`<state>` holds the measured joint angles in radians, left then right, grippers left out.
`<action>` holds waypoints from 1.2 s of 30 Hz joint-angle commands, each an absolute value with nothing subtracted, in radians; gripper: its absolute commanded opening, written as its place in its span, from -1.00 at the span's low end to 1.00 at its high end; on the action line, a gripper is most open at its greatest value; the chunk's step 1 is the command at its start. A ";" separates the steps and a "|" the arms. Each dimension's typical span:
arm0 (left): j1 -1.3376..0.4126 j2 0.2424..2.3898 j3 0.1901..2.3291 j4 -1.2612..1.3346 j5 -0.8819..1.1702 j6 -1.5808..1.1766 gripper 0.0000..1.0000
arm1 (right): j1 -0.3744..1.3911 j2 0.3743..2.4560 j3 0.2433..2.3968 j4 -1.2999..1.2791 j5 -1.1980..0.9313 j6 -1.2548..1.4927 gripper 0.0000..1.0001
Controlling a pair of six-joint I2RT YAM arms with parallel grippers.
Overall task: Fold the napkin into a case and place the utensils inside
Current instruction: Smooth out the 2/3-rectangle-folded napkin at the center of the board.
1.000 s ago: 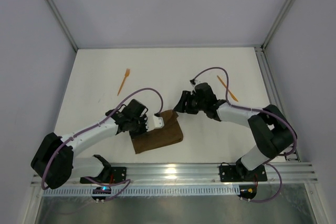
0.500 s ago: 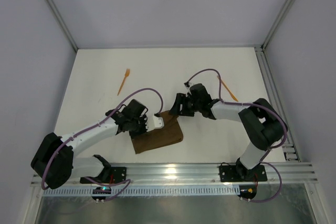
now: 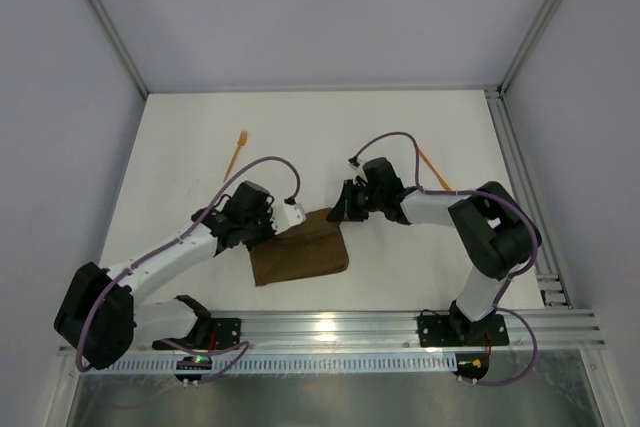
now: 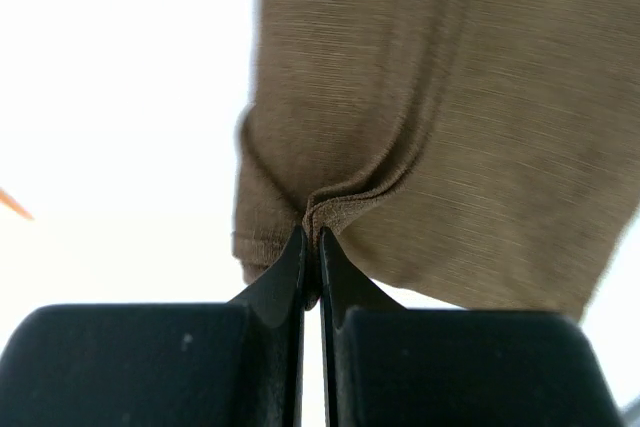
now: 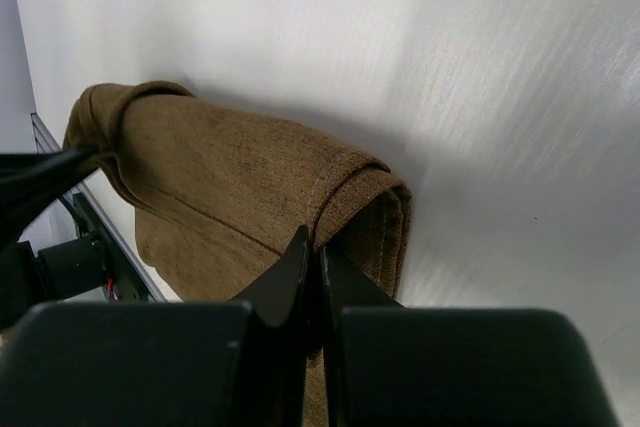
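The napkin [image 3: 300, 253] lies folded as a dark brown layered rectangle near the table's front middle. My left gripper [image 3: 285, 217] is shut on its far left edge, and the cloth [image 4: 450, 117] bunches into a pleat at the fingertips [image 4: 312, 239]. My right gripper [image 3: 341, 211] is shut on the far right corner, with the folded hem [image 5: 360, 187] pinched between the fingers [image 5: 314, 249]. An orange fork [image 3: 237, 151] lies far left on the table. A second orange utensil [image 3: 434, 171] lies far right, partly behind the right arm's cable.
The white table [image 3: 300, 137] is bounded by grey walls and a metal frame post [image 3: 530, 47] at the back right. An aluminium rail [image 3: 330, 329] with both arm bases runs along the near edge. A sliver of orange [image 4: 12, 204] shows at the left wrist view's edge.
My right gripper has shut on the napkin's far right corner. My left gripper, still shut on the cloth, has shifted away from the rail, stretching the far edge.
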<state>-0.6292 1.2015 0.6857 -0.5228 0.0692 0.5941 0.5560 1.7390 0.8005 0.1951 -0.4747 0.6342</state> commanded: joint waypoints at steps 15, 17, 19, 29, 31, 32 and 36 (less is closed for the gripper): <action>-0.538 1.230 0.726 -0.216 -0.029 0.606 -1.00 | 0.442 1.712 0.881 0.218 -0.422 0.577 -0.94; -0.531 1.233 0.715 -0.218 -0.029 0.589 -1.00 | 0.439 1.712 0.855 0.244 -0.423 0.586 -0.94; -0.519 1.239 0.719 -0.204 -0.038 0.568 -0.99 | 0.437 1.721 0.847 0.265 -0.433 0.601 -0.94; -0.454 1.322 0.721 -0.261 0.143 0.562 -0.81 | 0.436 1.768 0.844 0.296 -0.455 0.640 -0.94; -0.453 1.382 0.739 -0.252 0.079 0.517 -0.81 | 0.437 1.795 0.868 0.316 -0.491 0.678 -0.94; -0.453 1.394 0.745 -0.223 0.052 0.505 -0.83 | 0.436 1.801 0.873 0.327 -0.497 0.687 -0.94; -0.427 1.416 0.752 -0.132 0.015 0.460 -0.88 | 0.437 1.802 0.911 0.276 -0.462 0.684 -0.94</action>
<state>-0.4591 1.4220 0.7235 -0.2050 0.0780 0.5072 0.4450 1.8137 0.8543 0.2756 -0.4881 0.6758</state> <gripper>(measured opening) 0.065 0.048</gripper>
